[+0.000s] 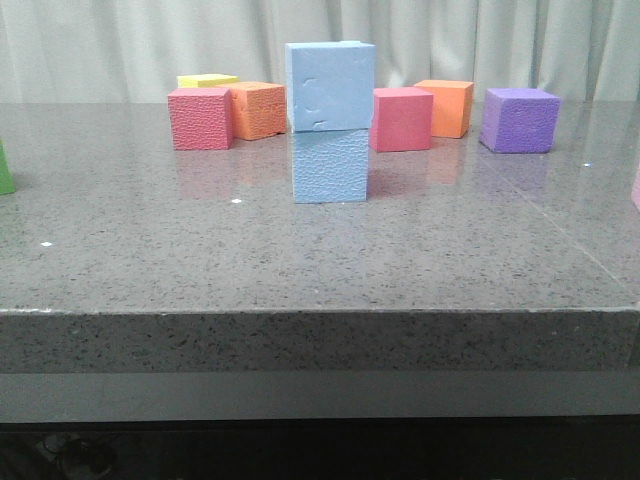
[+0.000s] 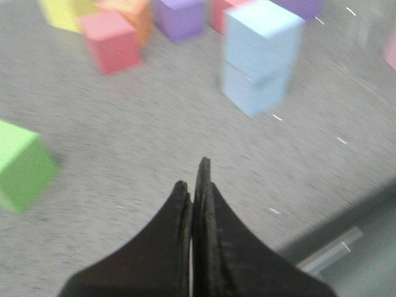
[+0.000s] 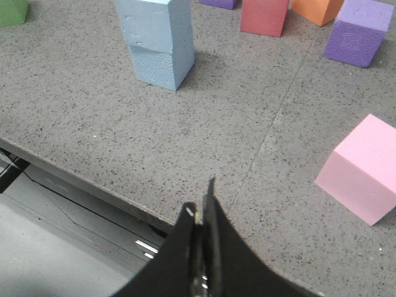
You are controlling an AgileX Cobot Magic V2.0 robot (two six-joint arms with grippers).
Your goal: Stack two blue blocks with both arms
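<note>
Stacked already: upper blue block [image 1: 330, 86] sits on lower blue block [image 1: 331, 166], mid-counter [image 1: 320, 260], tower upright, top cube slightly offset. Left claw [image 2: 197, 179] pinched closed, empty, stack ahead and well apart. Right claw [image 3: 203, 210] likewise closed, empty, near the counter edge. Neither clearly nearer. Probably nothing left but retreat.

one block [image 1: 330, 87] atop another [image 1: 331, 166] (mid-table) — cubes [image 1: 200, 118] behind.

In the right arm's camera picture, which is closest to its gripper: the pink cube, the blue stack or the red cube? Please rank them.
From the right gripper, shut and empty:
1. Pink cube, nearest, alone by the picture's edge.
2. Blue stack, farther across the table.
3. Red cube, farthest, in the back row.
</note>
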